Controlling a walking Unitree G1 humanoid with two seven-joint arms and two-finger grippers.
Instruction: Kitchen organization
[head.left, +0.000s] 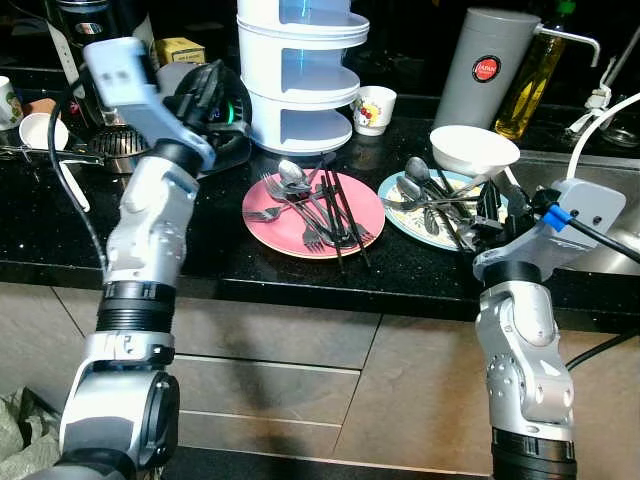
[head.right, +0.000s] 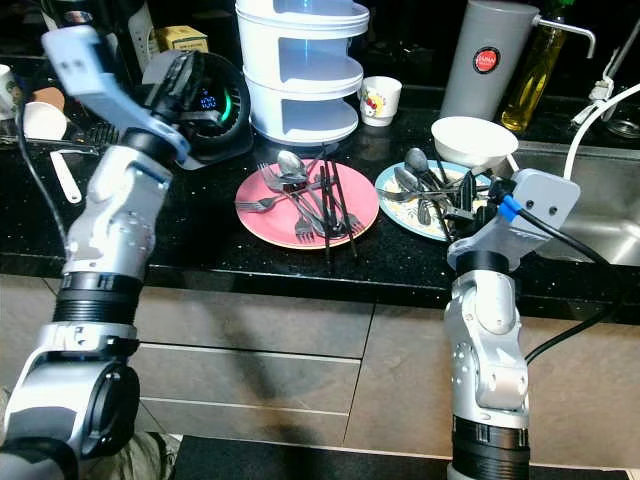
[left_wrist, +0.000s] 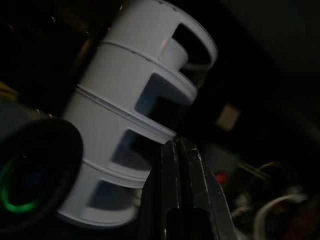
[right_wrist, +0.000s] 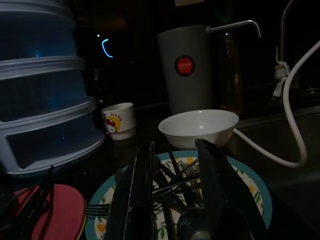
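A pink plate (head.left: 300, 232) on the black counter carries forks, a spoon (head.left: 292, 175) and black chopsticks (head.left: 335, 215). To its right a blue-rimmed patterned plate (head.left: 400, 215) holds a heap of spoons and forks, and a white bowl (head.left: 473, 150) sits at its far edge. My right gripper (right_wrist: 175, 147) is open, low over that heap (right_wrist: 177, 192), with nothing between its fingers. My left gripper (left_wrist: 179, 145) is shut and empty. It is raised above the counter's left side, pointing toward the white four-tier rack (left_wrist: 130, 115).
The white rack (head.left: 300, 75) stands behind the pink plate. A black round appliance (head.left: 228, 112) with a green light is beside my left gripper. At the back are a small printed cup (head.left: 375, 108), a grey thermos (head.left: 487, 70) and an oil bottle (head.left: 533, 80). The sink (head.left: 615, 250) and a white hose (head.left: 590, 130) lie at the right.
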